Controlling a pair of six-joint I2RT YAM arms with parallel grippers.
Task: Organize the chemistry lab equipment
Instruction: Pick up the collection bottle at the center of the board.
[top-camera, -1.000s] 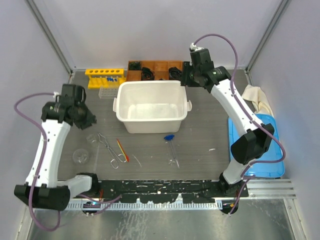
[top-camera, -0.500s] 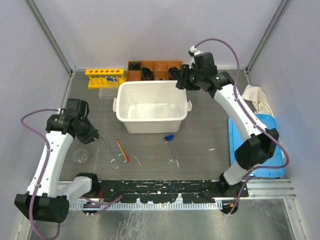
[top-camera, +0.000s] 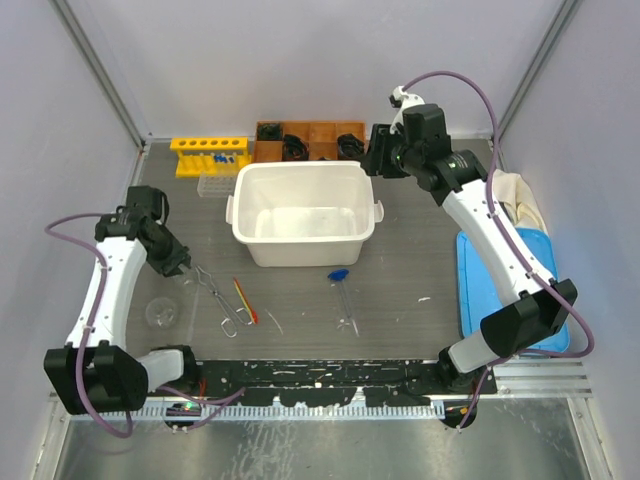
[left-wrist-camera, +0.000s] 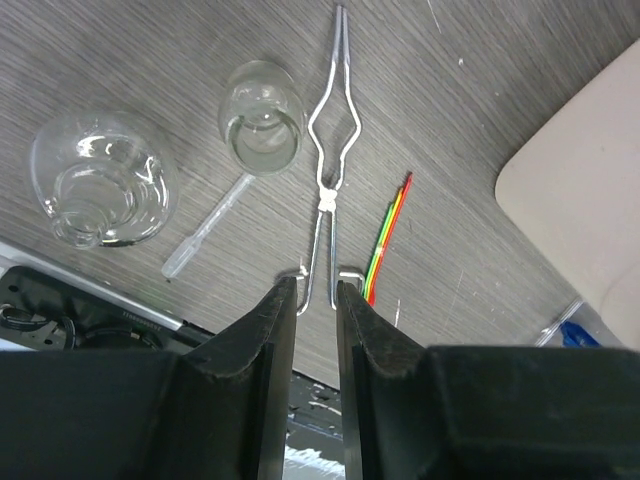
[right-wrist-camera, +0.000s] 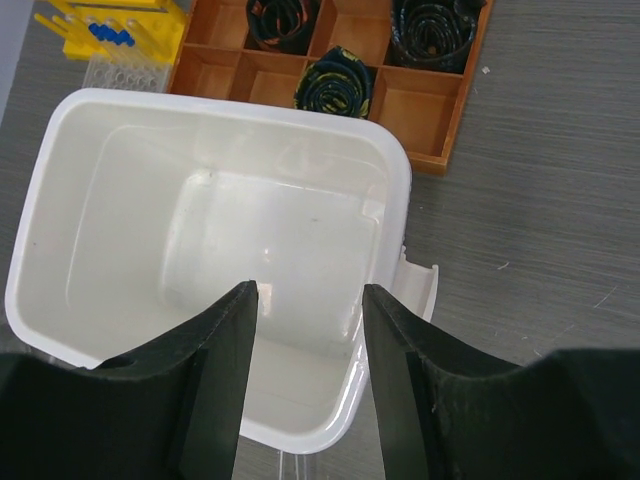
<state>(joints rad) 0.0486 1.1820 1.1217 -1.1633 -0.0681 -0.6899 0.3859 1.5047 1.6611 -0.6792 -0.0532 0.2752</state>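
Note:
The metal tongs (top-camera: 218, 297) lie on the table left of centre, with a thin red-orange stick (top-camera: 245, 300) beside them. My left gripper (top-camera: 180, 265) hovers at their far end. In the left wrist view the left gripper (left-wrist-camera: 315, 290) is open by a narrow gap and holds nothing; the tongs (left-wrist-camera: 330, 150) lie beyond the tips. Two clear flasks (left-wrist-camera: 100, 190) (left-wrist-camera: 262, 128) and the stick (left-wrist-camera: 388, 235) lie nearby. A blue-bulb dropper (top-camera: 340, 275) lies at centre. Blue-capped tubes (top-camera: 225, 157) sit in the yellow rack (top-camera: 208, 155). My right gripper (top-camera: 375, 160) is open and empty over the white bin's far right corner.
A white bin (top-camera: 300, 167) stands mid-table; its rim shows in the right wrist view (right-wrist-camera: 230, 105). A wooden compartment box (top-camera: 320, 130) with dark coils sits behind it. A clear plastic rack (top-camera: 213, 186) lies by the yellow one. A blue tray (top-camera: 505, 290) and a cloth (top-camera: 515, 195) lie at the right.
My left gripper has come down and toward the near side, reaching the far end of the tongs. My right gripper has risen a little above the bin's corner.

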